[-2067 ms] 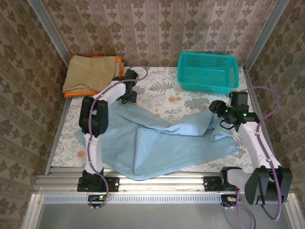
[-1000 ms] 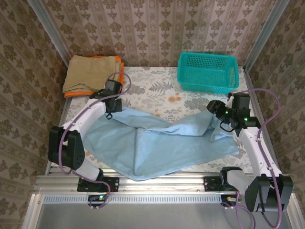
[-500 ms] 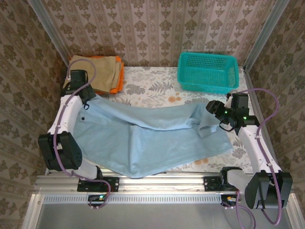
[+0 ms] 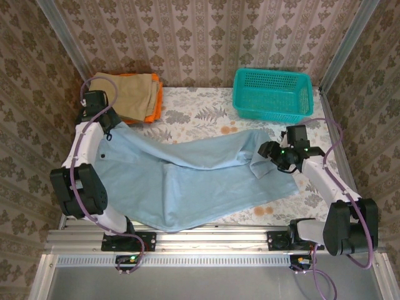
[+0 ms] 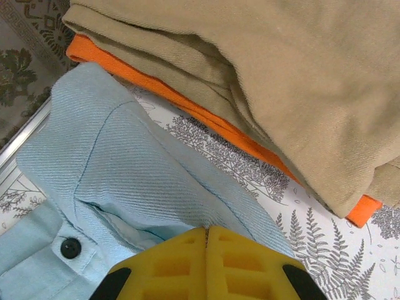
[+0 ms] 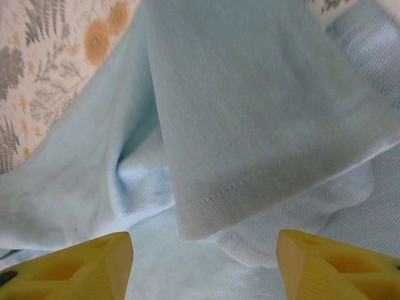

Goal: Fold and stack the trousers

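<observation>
Right, from overhead I have the trousers [image 4: 187, 187] sprawled across most of the table [image 4: 206, 115] — waist end at the far left, legs running toward the right; the lower fold of the cloth lies close to the table's near edge.

The left gripper [image 4: 104, 124] sits at the far left of the table, just beside the folded pile; its jaws are pressed fully together, and on its wrist camera the two yellow fingers [image 5: 169, 265] meet with no gap between them. The pale blue waistband runs up under those fingertips and appears pinched there, though the exact bite is hidden by the fingers themselves; a dark button [image 5: 70, 248] shows on the waistband to the left of them. Beyond the gripper lies the tan cloth [image 5: 281, 75], folded and resting on the orange cloth [image 5: 206, 122]; a corner of the trousers touches the orange edge.

The right gripper [image 4: 270, 154] is over the leg ends at the right side of the table; its jaws stand wide apart with nothing clamped between them. Its wrist camera looks down on a hemmed leg end folded over the cloth beneath it, lying between the two spread fingers [image 6: 94, 262]; whether the tips touch the cloth I cannot tell.

A teal basket [image 4: 273, 94] stands at the far right — only a narrow gap from the trousers.
</observation>
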`<state>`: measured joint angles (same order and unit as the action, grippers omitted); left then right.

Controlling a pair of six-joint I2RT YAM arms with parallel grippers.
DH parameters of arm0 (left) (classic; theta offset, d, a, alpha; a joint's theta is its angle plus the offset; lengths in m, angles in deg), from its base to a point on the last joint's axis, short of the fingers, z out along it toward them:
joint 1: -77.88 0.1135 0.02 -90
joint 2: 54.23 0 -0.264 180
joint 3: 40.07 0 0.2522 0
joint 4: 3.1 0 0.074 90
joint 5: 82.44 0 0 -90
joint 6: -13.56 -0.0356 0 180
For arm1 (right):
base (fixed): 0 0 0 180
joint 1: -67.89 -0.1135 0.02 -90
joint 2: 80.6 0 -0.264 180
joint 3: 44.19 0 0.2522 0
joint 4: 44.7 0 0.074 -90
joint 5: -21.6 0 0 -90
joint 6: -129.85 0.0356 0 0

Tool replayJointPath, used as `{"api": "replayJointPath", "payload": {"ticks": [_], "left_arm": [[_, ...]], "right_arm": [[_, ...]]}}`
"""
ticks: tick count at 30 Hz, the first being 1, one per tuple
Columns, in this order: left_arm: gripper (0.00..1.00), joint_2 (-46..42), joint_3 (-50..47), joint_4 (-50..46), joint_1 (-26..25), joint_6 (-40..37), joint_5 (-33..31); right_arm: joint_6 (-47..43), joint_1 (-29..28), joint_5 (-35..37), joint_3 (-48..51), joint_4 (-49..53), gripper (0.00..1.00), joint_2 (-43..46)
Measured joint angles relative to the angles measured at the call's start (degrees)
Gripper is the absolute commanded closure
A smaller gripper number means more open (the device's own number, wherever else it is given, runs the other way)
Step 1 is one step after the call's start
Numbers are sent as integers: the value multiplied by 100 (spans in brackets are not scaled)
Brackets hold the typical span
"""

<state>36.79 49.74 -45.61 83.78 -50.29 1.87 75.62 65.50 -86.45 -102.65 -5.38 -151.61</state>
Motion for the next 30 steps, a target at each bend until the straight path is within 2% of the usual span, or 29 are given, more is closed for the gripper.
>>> {"api": "replayJointPath", "payload": {"ticks": [7,8,11,13,17,22,24,27,28,29,30], "left_arm": [[100,0,-146,157,0,46,118],[100,0,-146,184,0,52,144],[100,-2,-146,223,0,70,173],[100,-2,-144,225,7,70,195],[100,-2,-146,232,37,90,256],[100,0,-101,236,127,131,393],[100,0,-28,234,149,138,448],[100,0,70,245,166,177,518],[100,0,101,243,168,186,553],[100,0,125,245,166,199,581],[100,0,136,249,166,216,605]], "right_arm": [[398,-494,0,225,-74,42,-232],[461,-542,-2,238,-168,48,-356],[575,-560,35,234,-354,84,-697],[592,-560,131,214,-361,100,-813],[385,-608,584,-61,-240,100,-697],[-170,-651,1696,-730,251,100,-271],[-378,-538,2164,-1056,369,100,-249],[-452,-129,2363,-1375,442,99,-293],[-437,-4,2315,-1434,439,84,-328],[-372,107,2253,-1449,426,63,-367],[-332,151,2142,-1434,437,58,-407]]}}
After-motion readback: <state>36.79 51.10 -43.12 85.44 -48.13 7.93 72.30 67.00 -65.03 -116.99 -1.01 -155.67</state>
